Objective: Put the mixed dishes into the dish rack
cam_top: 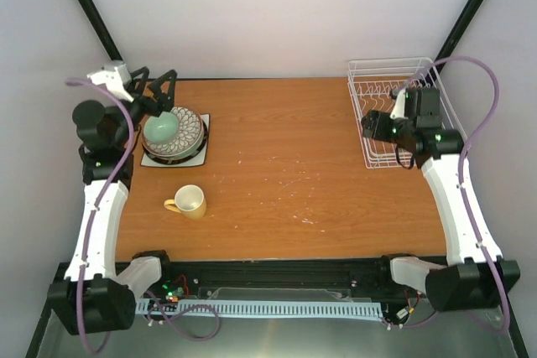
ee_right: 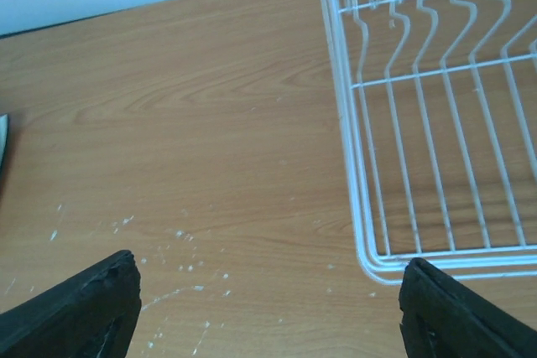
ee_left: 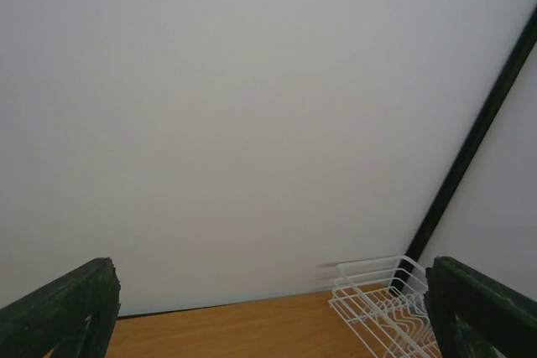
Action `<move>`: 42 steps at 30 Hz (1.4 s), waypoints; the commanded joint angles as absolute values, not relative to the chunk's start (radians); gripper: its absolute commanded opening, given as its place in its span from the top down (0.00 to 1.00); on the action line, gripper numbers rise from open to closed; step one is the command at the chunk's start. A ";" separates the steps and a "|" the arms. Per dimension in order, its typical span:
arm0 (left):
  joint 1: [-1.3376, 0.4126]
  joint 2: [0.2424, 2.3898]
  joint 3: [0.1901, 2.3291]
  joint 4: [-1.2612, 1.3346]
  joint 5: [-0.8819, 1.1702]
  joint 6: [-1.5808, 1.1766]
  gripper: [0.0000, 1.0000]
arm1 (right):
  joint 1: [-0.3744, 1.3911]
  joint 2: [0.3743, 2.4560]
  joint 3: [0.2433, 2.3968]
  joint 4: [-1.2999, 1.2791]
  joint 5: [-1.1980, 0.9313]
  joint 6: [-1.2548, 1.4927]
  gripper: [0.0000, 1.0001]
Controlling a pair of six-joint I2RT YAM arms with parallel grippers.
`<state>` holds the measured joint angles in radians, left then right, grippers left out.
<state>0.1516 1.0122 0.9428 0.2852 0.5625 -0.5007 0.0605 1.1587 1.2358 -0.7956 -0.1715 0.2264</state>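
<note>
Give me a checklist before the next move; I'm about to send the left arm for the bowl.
1. Open, empty left jaws: ok, spread wide in the left wrist view.
2. Aim of the left jaws at the bowl: not ok, their camera sees only the wall and the far rack.
3. Bowl on top of the plates, nothing over it: ok.
4. Number of plates under it: cannot tell.
5. Rack free of dishes: ok.
6. Open, empty right jaws: ok, they hang at the rack's near corner.
</note>
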 commanded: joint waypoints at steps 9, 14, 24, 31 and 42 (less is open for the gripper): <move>-0.234 1.274 1.283 -0.472 0.016 -0.190 0.01 | 0.061 1.565 1.525 -1.133 -0.011 0.191 0.52; -0.281 1.331 1.312 -0.522 -0.076 -0.169 0.01 | 0.064 1.656 1.545 -1.132 0.021 0.188 0.49; -0.282 1.277 1.266 -0.460 -0.085 -0.151 0.00 | 0.074 1.744 1.504 -1.046 0.094 0.180 0.46; -0.282 1.259 1.238 -0.462 -0.114 -0.145 0.00 | 0.108 1.849 1.559 -1.038 0.074 0.172 0.47; -0.282 1.261 1.218 -0.463 -0.128 -0.131 0.00 | 0.156 1.901 1.583 -1.070 0.089 0.182 0.97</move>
<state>-0.2779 1.2835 1.2263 -0.4706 -0.1062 -0.1627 0.1425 1.9125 1.5616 -1.0500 0.0856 0.1616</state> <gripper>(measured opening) 0.997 0.041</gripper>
